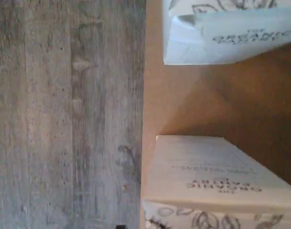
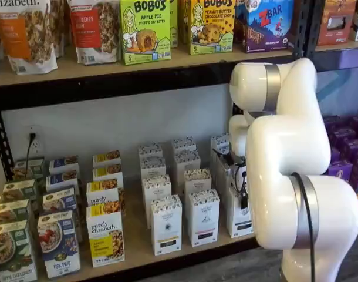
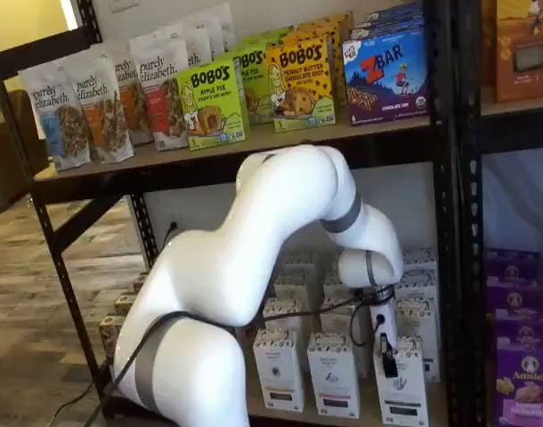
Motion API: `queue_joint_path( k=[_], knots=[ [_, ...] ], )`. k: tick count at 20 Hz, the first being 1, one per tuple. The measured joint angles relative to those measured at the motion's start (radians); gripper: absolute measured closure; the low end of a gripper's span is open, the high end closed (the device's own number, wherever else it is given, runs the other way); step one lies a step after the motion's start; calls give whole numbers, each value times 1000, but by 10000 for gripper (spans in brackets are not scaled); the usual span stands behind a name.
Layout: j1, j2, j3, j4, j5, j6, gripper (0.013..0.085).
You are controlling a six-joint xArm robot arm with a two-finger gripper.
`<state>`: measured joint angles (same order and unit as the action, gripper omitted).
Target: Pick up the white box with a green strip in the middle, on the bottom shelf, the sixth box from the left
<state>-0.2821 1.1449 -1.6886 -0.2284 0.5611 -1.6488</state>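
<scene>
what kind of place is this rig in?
Probably a mock or real grocery aisle: black metal shelving stocked with Bobo's oat bites, granola bags and rows of white cartons, on wood-look flooring.

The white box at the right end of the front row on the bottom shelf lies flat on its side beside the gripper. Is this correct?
Not quite: the white box stands upright, not flat on its side. The rest holds: right end of the front row on the bottom shelf, beside the gripper. Both shelf views show it.
</scene>
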Motion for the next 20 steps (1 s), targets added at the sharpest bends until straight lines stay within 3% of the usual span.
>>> queue_joint_path(
  k=[3, 5, 8, 10, 19, 20],
  knots=[
    [0, 3, 3, 6, -13, -4, 130],
    [1, 4, 3, 6, -18, -3, 210],
    [2, 5, 4, 0, -20, 2, 250],
    [2, 6, 3, -5, -17, 7, 330],
    [1, 4, 1, -15, -10, 15, 330],
    [1, 3, 0, -16, -6, 15, 370]
  ],
)
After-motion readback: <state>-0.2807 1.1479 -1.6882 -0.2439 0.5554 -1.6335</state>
